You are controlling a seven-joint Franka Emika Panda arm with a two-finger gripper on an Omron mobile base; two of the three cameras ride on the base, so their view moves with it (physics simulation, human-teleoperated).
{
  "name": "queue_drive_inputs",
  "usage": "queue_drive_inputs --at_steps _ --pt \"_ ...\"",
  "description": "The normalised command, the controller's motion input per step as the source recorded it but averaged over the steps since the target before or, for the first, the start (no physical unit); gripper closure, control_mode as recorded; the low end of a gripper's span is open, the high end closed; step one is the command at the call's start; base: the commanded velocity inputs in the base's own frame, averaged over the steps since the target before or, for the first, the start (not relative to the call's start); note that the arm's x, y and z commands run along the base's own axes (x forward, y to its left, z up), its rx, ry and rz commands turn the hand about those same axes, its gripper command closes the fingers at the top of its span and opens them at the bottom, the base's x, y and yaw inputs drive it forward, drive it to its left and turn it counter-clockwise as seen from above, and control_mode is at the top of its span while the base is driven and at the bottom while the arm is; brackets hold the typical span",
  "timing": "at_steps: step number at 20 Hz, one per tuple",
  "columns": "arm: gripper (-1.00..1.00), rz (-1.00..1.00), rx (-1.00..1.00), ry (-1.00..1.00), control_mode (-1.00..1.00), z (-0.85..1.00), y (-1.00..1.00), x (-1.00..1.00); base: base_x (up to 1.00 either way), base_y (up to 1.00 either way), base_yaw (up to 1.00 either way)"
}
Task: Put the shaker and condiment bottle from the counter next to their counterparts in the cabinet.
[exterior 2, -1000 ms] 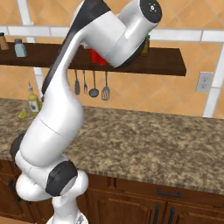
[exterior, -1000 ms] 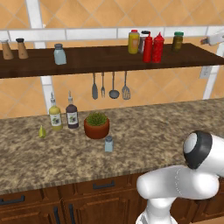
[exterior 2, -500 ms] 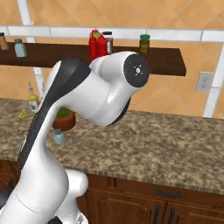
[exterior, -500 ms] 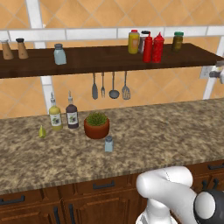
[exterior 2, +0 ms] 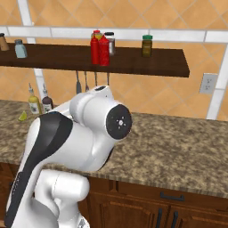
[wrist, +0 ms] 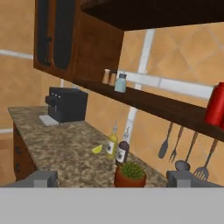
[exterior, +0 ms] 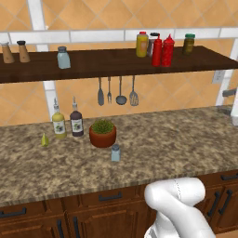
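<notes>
- Orange tiles cover the wall behind the long brown counter (exterior: 176,144)
- On the counter the little blue-grey shaker (exterior: 115,153) stands just beside a plant pot (exterior: 102,134) (two oil bottles (exterior: 68,122) stand near)
- Up on the cabinet (exterior: 93,62) the short red condiment bottle (exterior: 168,50) touches the taller red bottle (exterior: 156,49)
- The gripper (wrist: 109,178) has its tips wide apart and holds nothing

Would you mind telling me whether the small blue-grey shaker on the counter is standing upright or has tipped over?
Upright. The shaker stands on its base on the counter, grey cap on top, just in front of the potted plant.
</notes>
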Motion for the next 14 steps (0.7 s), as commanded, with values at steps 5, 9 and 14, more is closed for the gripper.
queue_drive_inputs --at_steps 5,9,14 --pt "-1.00 0.13 -0.02 0.00 -1.00 -0.24 0.43 -0.22 0.00 0.00 0.00" --pt "-1.00 0.09 0.00 0.00 -1.00 -0.24 0.51 -0.03 0.00 0.00 0.00" --pt "-1.00 0.01 0.00 0.00 -1.00 -0.51 0.40 -0.07 0.00 0.00 0.00"
